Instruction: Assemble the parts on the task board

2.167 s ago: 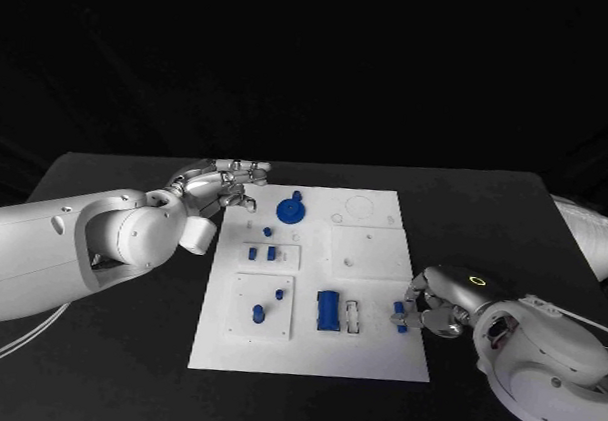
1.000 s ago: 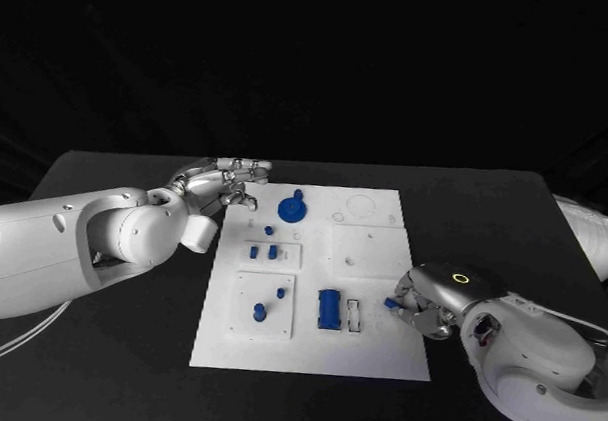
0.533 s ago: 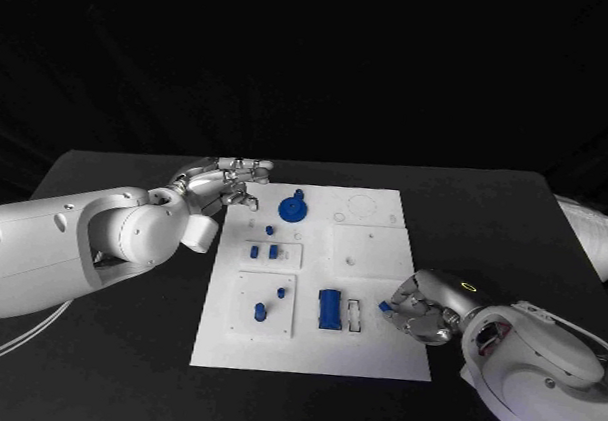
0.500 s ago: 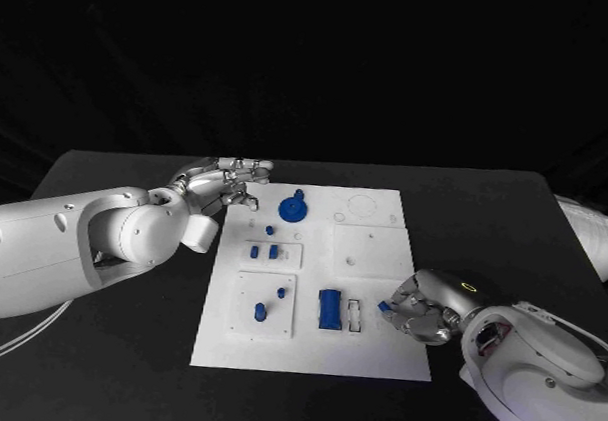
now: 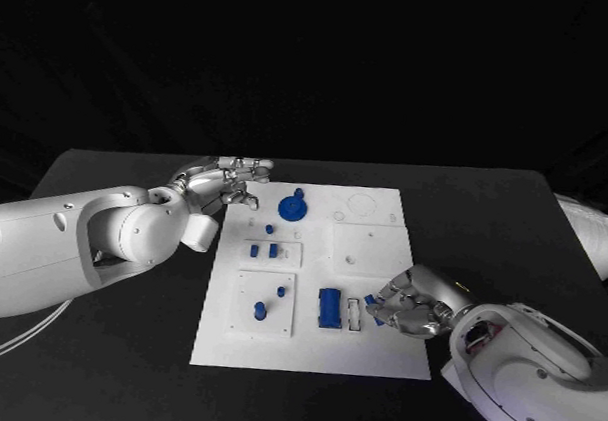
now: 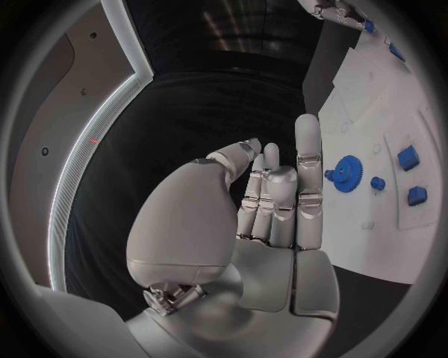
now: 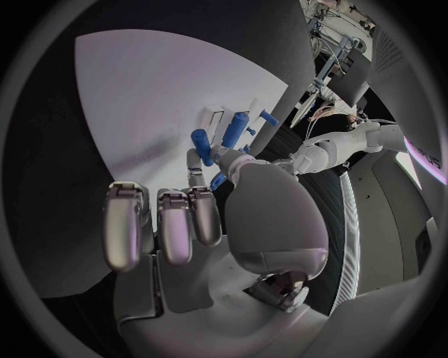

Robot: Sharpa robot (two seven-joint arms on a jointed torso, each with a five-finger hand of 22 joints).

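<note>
Pinching small blue peg [image 5: 377, 300], right silver hand [image 5: 408, 306] hovers near empty slot [image 5: 356, 316] on white task board [image 5: 377, 363]; left hand [image 5: 224, 182] empty, fingers together. Assembly apparently partway.

L arm comes in low from the side, left robot hand [image 5: 224, 182] raised w/ fingers straight, close together, holding nothing. R arm bent in from near side, right robot hand [image 5: 409, 303] w/ thumb & one finger pinched, other fingers curled.
</note>
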